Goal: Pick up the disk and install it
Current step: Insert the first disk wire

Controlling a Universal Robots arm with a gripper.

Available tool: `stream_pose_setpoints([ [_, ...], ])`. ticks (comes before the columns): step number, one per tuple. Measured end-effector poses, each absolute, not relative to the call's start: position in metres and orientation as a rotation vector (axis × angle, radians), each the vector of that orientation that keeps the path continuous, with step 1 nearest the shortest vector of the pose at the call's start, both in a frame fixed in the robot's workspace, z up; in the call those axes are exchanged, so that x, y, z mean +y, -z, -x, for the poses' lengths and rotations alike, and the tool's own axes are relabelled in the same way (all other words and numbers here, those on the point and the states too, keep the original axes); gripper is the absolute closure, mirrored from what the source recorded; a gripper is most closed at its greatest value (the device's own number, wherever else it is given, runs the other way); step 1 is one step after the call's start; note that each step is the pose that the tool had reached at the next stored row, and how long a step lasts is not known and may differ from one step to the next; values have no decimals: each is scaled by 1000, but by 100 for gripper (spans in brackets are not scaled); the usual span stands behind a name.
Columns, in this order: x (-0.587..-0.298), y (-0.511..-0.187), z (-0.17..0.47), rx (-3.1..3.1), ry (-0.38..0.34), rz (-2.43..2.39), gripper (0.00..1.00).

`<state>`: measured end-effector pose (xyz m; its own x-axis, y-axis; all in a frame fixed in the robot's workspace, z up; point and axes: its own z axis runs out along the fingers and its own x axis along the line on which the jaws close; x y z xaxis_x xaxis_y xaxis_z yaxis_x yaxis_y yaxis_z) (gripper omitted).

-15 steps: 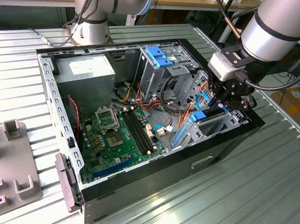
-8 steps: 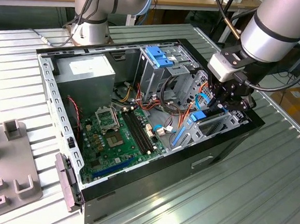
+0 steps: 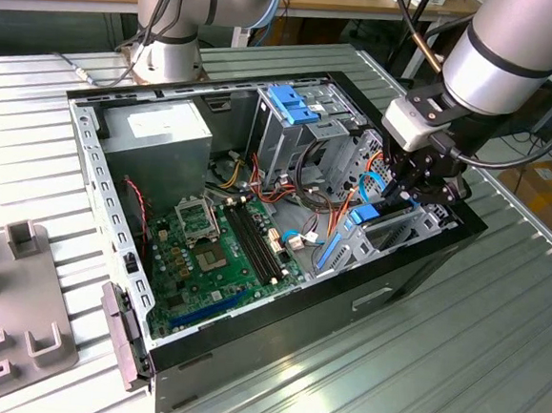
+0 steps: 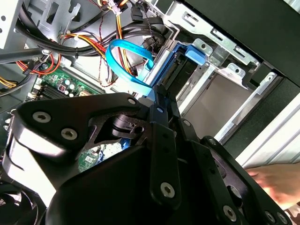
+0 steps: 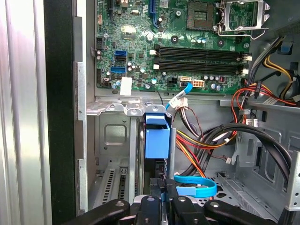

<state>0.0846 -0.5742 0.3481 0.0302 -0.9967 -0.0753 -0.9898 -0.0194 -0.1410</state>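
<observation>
Disk, flat black hard drive with blue plastic bracket [image 5: 157, 137]: standing on edge, seemingly partway into the grey metal drive bay [image 5: 112, 140] of the open black computer case [image 3: 276, 331]. Black hand [image 5: 164, 190] is clenching its near edge. Judgement: seating is calling for a straight, square push along the bay's rails, with the blue flat cable [image 5: 199, 187] just beside the hand kept unpinched.

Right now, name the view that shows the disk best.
First wrist view: the disk faces it end-on, blue bracket clear. Exterior view: partly under the gripper. Second wrist view: mostly behind the gripper.
</observation>
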Motion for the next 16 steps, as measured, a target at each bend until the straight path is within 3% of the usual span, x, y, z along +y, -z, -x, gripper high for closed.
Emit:
stream_pose_setpoints([
  [16,-574,-347,-85,2081,57,2133,84],
])
